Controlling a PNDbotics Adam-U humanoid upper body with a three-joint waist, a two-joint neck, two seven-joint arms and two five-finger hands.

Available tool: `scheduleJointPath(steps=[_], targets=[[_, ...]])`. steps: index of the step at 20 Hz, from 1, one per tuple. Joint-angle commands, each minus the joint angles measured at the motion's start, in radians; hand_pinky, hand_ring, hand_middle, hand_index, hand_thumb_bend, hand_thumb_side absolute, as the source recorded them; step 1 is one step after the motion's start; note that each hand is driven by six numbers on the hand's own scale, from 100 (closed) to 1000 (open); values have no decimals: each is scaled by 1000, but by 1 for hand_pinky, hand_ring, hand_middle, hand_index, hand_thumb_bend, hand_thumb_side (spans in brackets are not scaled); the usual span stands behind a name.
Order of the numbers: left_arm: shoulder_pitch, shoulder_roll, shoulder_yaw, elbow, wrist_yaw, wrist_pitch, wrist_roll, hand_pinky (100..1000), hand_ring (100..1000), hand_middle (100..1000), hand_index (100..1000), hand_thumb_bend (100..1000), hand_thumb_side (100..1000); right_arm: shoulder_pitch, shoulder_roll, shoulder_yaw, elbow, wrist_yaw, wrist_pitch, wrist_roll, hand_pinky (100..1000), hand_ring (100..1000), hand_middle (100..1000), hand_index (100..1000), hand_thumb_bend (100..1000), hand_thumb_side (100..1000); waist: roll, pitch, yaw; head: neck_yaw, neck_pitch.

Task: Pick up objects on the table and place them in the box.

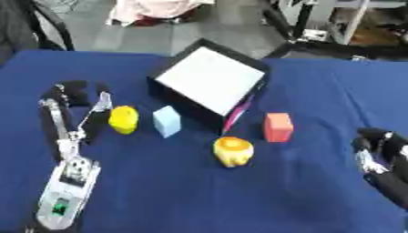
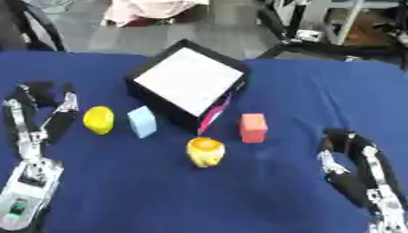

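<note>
A black box (image 1: 209, 82) with a white inside stands tilted at the middle back of the blue table. In front of it lie a yellow rounded object (image 1: 124, 119), a light blue block (image 1: 166, 121), a yellow-orange cup-like object (image 1: 232, 151) and a red block (image 1: 278, 127). My left hand (image 1: 77, 107) is open just left of the yellow rounded object, its fingers spread and the thumb higher than that object, holding nothing. My right hand (image 2: 350, 157) hovers at the right edge with relaxed fingers, well apart from the red block.
The blue cloth (image 1: 199, 195) covers the whole table, with bare cloth across the front. A pink strip (image 1: 237, 116) shows at the box's near corner. Chairs and metal frames (image 1: 318, 22) stand beyond the far edge.
</note>
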Motion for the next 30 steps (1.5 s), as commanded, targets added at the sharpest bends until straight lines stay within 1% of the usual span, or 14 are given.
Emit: scheduleJointPath(steps=[1,4,7,10,11,12,14,15,18,19,21,23,25,30], targets=[[-12,11,2,-15,-6,0,-10,576,399,390,564,297,100,-5,-6,-7,-12,-3,-2,0,725,647,574,729,100,438,-10,-21,-2,0,-2],[-14,12,6,-16,-12,2,-14,578,401,391,565,296,100,-6,-6,-6,-12,-3,-2,0,726,647,574,729,100,437,-10,-22,-1,1,-2],[-24,28,7,-12,-28,17,-42,599,431,416,601,280,100,-5,-6,-7,-11,-3,-1,-1,726,647,574,729,100,437,-10,-24,0,0,-2],[-42,118,-6,-6,-73,65,-159,622,466,446,647,227,100,-5,-7,-6,-9,-2,0,0,725,647,574,729,100,439,-6,-24,-3,4,-2],[-50,166,-16,-4,-94,89,-216,657,506,480,692,170,100,-6,-9,-6,-8,-1,0,1,725,647,574,729,100,439,-3,-24,-5,5,-2],[-60,229,-31,-2,-123,115,-293,669,515,488,701,156,100,-6,-10,-6,-7,0,1,1,725,647,574,729,100,440,0,-25,-8,6,-2],[-81,348,-62,-2,-181,154,-467,727,577,550,755,103,100,-6,-15,-7,-5,2,2,0,725,647,574,729,100,440,7,-28,-13,4,-2],[-96,404,-76,-5,-211,168,-562,742,592,565,765,100,100,-5,-17,-7,-3,3,2,0,725,647,574,729,100,440,10,-30,-14,3,-2],[-161,563,-135,-15,-267,178,-824,792,650,621,794,100,100,-2,-25,-5,-1,6,2,2,726,647,574,729,100,439,20,-36,-19,3,-2],[-186,601,-153,-15,-274,176,-902,796,655,626,796,100,100,-2,-28,-4,0,7,2,2,726,647,574,729,100,439,22,-37,-20,4,-2],[-247,678,-214,-4,-289,155,-1060,832,705,678,815,100,160,-1,-32,-2,2,8,2,5,726,647,574,729,100,437,27,-42,-25,7,-2],[-309,722,-266,19,-301,129,-1192,847,729,707,825,100,187,-1,-36,-2,4,9,1,5,725,647,574,729,100,437,30,-45,-28,8,-2],[-368,741,-307,50,-310,103,-1294,858,742,723,834,100,206,-1,-38,-1,5,9,1,6,725,647,574,729,100,437,32,-47,-31,8,-2],[-474,726,-368,129,-330,48,-1442,875,761,749,849,100,217,1,-40,1,8,10,1,8,725,647,574,729,100,438,36,-51,-33,9,-2]])
